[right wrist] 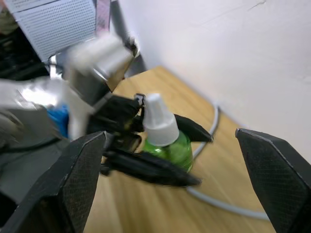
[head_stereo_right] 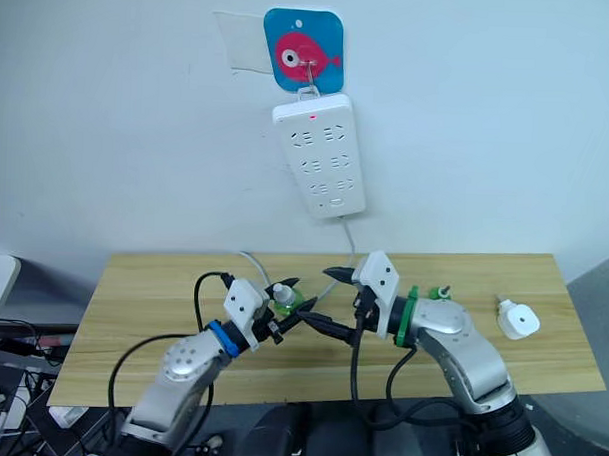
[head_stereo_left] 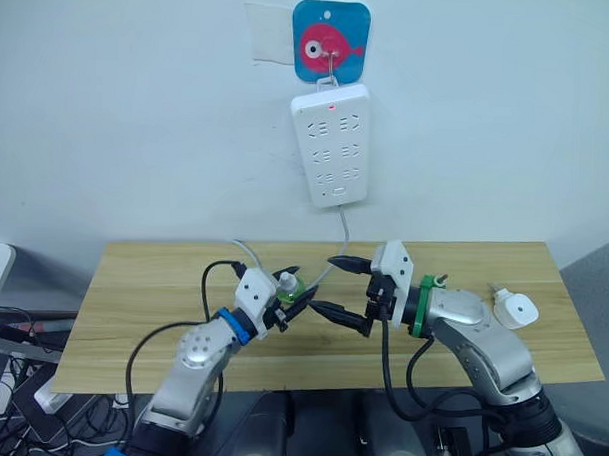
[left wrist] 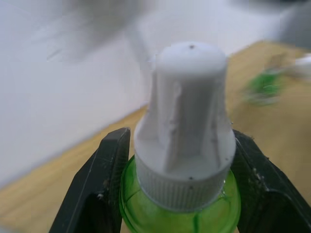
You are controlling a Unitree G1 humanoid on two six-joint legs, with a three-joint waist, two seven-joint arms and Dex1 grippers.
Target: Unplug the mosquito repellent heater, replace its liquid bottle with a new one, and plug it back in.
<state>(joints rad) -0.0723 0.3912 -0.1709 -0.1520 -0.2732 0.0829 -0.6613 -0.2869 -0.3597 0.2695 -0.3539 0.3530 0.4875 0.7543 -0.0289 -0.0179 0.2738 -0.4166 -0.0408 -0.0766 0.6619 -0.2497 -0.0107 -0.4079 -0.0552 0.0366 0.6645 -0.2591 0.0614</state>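
Bottle position first: a small green translucent liquid bottle with a ribbed white cone cap (left wrist: 187,141) is clamped at its neck by the left claw (head_stereo_left: 290,296), one black finger on each side, over the middle of the light wooden worktop (head_stereo_left: 162,283). Its long axis is close to upright, cap up, tilted a little.

Right claw (head_stereo_left: 342,287) is spread wide and empty, fingertips aimed at the bottle from the robot's right, just beside it and not touching. In the right wrist view the bottle sits between the two open fingers but further out than their tips, so a short advance along the claw's own axis is judged to be what the coming move turns on, whether cap removal or handover. Right forearm is held low and roughly level across the worktop; left forearm is angled up from below with the wrist bent inward.

Heater location: the small white rounded plastic heater unit (head_stereo_left: 515,311) lies unplugged near the right edge of the worktop, well apart from both claws, nearer the right arm. A second small green item (head_stereo_right: 438,292) lies near the right wrist; identity cannot be told. The long white power strip (head_stereo_left: 330,144) hangs on the wall above.
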